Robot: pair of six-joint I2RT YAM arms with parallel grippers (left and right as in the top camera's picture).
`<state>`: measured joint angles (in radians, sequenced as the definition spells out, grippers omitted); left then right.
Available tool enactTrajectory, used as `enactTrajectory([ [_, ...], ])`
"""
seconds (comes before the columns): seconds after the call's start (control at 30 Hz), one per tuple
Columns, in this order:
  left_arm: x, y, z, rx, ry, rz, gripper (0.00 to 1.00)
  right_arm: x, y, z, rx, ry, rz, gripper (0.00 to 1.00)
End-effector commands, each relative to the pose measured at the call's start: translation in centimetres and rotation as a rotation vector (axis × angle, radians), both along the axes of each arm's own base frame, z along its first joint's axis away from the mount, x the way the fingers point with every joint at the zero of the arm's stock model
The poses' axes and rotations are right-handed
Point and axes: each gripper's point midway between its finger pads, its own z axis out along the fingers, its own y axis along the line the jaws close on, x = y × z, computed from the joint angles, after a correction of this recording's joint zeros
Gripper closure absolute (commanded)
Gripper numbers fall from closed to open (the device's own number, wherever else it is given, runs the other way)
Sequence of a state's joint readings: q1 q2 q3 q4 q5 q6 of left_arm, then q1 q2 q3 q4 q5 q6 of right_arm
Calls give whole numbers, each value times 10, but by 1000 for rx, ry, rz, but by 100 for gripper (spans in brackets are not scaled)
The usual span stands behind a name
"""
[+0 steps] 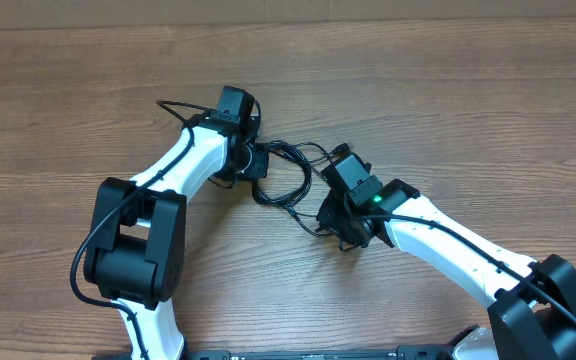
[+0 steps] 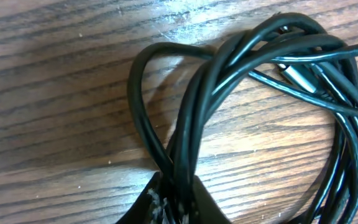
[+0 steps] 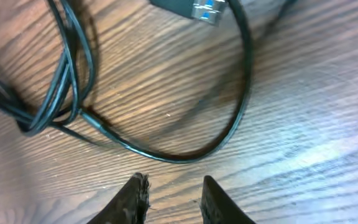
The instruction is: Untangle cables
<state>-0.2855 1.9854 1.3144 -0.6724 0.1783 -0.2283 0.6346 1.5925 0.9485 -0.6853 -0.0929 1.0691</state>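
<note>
The cables (image 1: 290, 178) lie as a tangle of thin black cords on the wooden table between my two arms. In the left wrist view my left gripper (image 2: 178, 198) is shut on a bunch of cable strands (image 2: 194, 106) that fan out into loops, with a silver-tipped plug (image 2: 296, 74) among them. My left gripper (image 1: 257, 163) sits at the tangle's left edge. My right gripper (image 3: 175, 186) stands open just above the table with nothing between its fingers. One cable loop (image 3: 232, 127) curves ahead of it, and a plug with a blue insert (image 3: 197, 9) lies at the top.
The wooden table (image 1: 448, 90) stretches bare behind and beside the tangle. My white left arm (image 1: 173, 170) and right arm (image 1: 448, 245) reach in from the front edge, each with its own thicker black wire.
</note>
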Motion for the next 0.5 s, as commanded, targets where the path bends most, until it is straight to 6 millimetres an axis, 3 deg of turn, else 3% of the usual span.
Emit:
enactTrajectory([
  [0.0,-3,0,5,-34,4,-20,83,5,-4,3,-27,-29,-13,71],
  [0.23,-16,-5,5,-88,68,-19,71,13,-4,5,-33,-69,-16,73],
  [0.47,-23,-3,4,-91,116,56,77,37,9,16,24,-175,-27,73],
])
